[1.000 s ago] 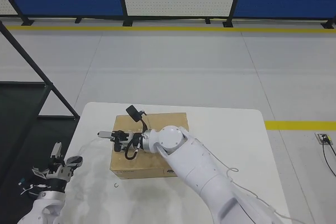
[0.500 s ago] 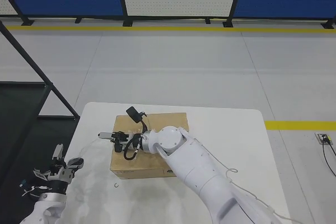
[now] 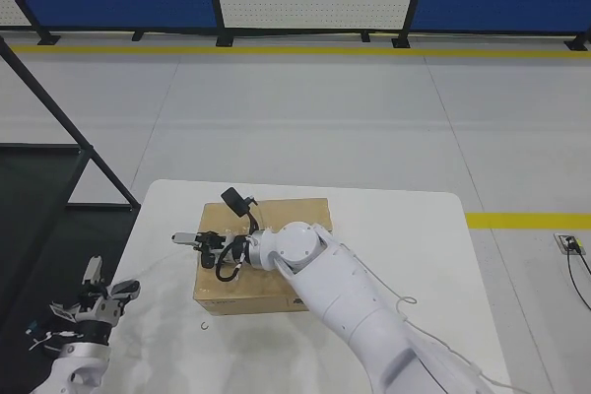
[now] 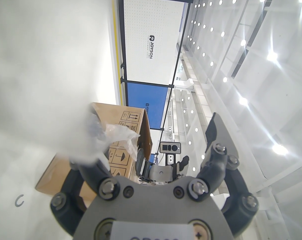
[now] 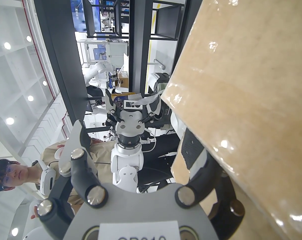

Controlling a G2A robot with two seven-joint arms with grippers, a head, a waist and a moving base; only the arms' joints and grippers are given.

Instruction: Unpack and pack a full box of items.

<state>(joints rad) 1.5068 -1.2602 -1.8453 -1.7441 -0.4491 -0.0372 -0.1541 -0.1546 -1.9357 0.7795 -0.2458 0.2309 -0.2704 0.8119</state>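
The closed cardboard box [image 3: 286,212] sits on the desk [image 3: 414,256], towards its far left. The open right hand [image 3: 185,237] is at the box's left edge and is the nearer one. The left hand [image 3: 106,286], open with a plastic scrap [image 4: 110,136] clinging to it, hangs off the near-left corner.

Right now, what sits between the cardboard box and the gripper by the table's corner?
Top view: mostly bare table. A small C-shaped ring lies near the cardboard box, and the left wrist view shows crumpled clear film at the left gripper.
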